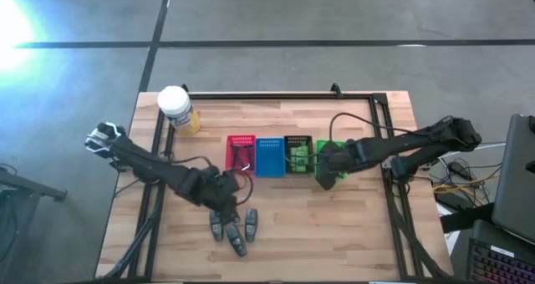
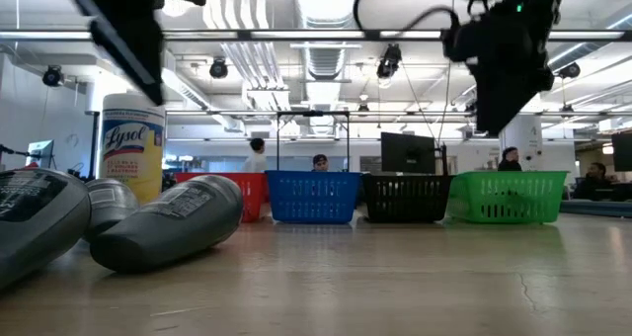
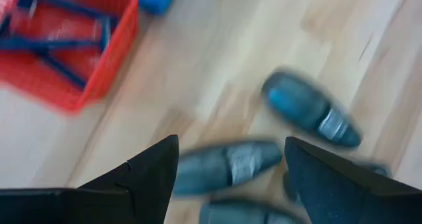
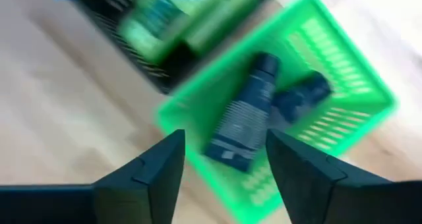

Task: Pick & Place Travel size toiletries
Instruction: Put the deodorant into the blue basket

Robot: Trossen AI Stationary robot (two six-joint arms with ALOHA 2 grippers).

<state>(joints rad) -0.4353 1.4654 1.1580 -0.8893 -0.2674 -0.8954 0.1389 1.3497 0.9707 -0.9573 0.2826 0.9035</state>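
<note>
Several grey oval tubes (image 1: 234, 230) lie flat on the wooden table near its front edge; in the left wrist view one tube (image 3: 227, 166) lies below the fingers and another tube (image 3: 310, 109) farther off. My left gripper (image 3: 231, 141) hovers open above them, touching none. My right gripper (image 4: 225, 133) stands open above the green basket (image 4: 343, 53), where two grey tubes (image 4: 244, 112) lie on the floor of the basket. Bright green tubes (image 4: 165, 16) fill the black basket (image 1: 298, 153). Dark slim sticks (image 3: 59, 43) lie in the red basket (image 3: 112, 59).
Red, blue (image 1: 269, 156), black and green baskets stand in a row across the table's middle. A yellow jar with a white lid (image 1: 177, 109) stands at the far left. A black frame rail (image 1: 276, 96) runs along the table's far edge. Bare wood lies in front of the baskets.
</note>
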